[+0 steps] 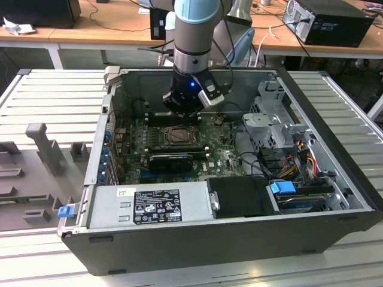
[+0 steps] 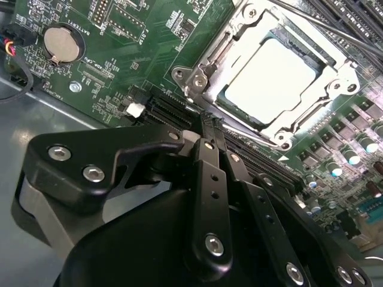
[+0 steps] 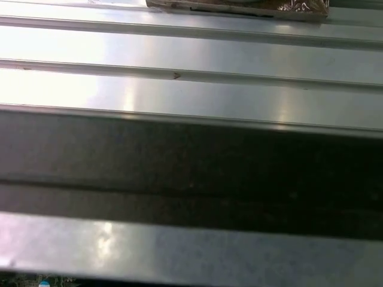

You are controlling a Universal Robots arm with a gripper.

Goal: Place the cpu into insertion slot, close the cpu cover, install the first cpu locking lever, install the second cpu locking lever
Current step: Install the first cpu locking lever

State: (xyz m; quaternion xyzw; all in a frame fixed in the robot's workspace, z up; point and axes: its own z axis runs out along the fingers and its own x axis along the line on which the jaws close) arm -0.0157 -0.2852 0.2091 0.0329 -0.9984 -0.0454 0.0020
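Hovering over the motherboard, the hand (image 2: 206, 122), fingers pressed together and empty, sits just beside the socket (image 2: 197, 75), where the chip (image 2: 269, 78) already lies under its metal frame (image 2: 344, 72); light, stiff, likely fragile, best gripped by its edges.

Exterior view high above open case (image 1: 335, 179) (second wrist view close).

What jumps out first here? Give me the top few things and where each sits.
The pale square cpu gleams in its socket under the metal frame on the green board. The black tool fills the second wrist view's foreground, fingers together just short of the socket. In the exterior view, the arm reaches into the open computer case.
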